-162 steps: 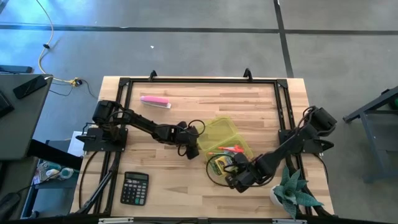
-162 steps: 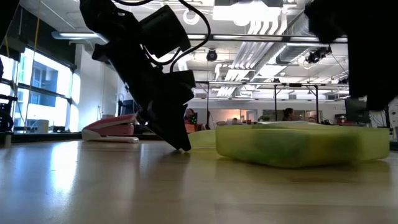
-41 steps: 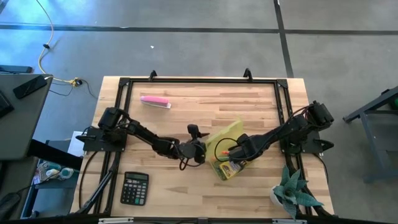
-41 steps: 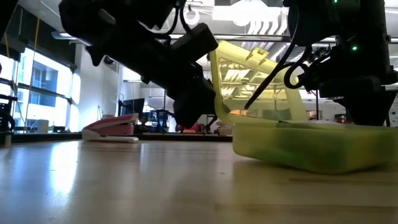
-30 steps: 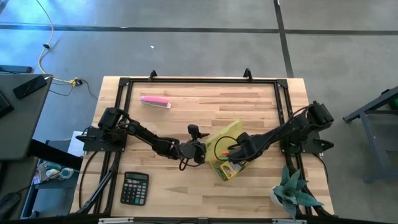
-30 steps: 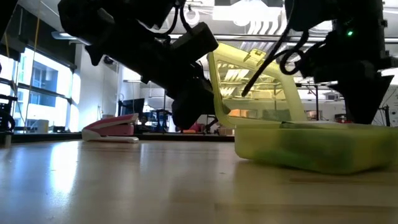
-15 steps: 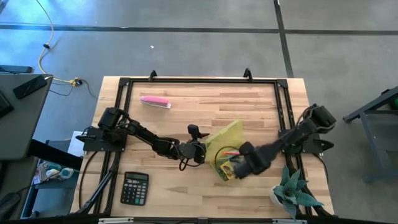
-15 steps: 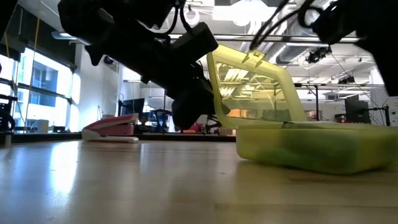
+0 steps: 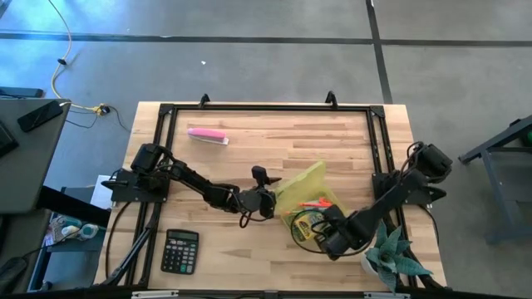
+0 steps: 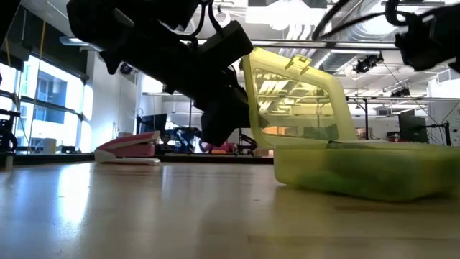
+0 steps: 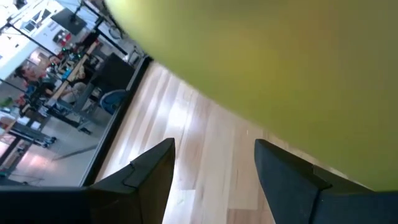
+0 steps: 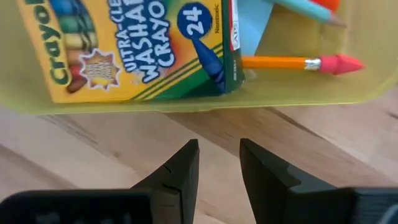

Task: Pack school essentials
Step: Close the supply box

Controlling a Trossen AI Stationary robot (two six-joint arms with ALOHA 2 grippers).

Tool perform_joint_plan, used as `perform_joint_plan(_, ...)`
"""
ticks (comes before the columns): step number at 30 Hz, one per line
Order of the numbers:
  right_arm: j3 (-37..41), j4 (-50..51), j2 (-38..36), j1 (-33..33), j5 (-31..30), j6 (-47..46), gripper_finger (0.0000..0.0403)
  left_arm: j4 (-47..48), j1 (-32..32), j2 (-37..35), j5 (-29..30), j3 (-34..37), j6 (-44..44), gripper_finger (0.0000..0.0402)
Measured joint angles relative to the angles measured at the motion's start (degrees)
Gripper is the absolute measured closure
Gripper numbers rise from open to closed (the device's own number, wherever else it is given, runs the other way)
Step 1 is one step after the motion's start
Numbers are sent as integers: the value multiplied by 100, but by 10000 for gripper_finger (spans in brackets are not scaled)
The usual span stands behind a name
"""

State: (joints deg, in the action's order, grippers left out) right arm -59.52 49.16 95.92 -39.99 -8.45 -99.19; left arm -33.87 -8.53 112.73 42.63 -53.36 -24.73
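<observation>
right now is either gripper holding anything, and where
Left gripper props the case lid up at its edge; a grip cannot be told. Right gripper is open, empty, beside the case.

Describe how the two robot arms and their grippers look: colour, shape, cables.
Both arms are dark, near black, built of jointed segments rising from bases at the table's side edges. Thin black cables loop along them, clearest near the right gripper. The right gripper has two flat, dark, blunt-tipped fingers side by side. No markings are legible.
</observation>
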Motion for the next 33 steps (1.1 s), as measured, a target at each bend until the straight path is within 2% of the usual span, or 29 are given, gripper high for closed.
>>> perform_joint_plan(5, 324, -397, 4, 22, -123, -43, 295, -214, -85, 0, -11, -2, -305, 190)
perform_joint_plan(13, 413, -397, 4, 191, -485, 90, 295, -251, -291, -2, -506, -164, -614, 190)
perform_joint_plan(17, 413, -395, 4, 352, -523, 440, 295, -242, -359, -2, -585, -317, -892, 190)
perform_joint_plan(26, 413, -382, 4, 784, -505, 1878, 305, -153, -370, -7, -597, -428, -1092, 190)
perform_joint_plan(33, 413, -401, 4, 838, -45, 2209, 320, 153, -350, -20, -596, -439, -992, 190)
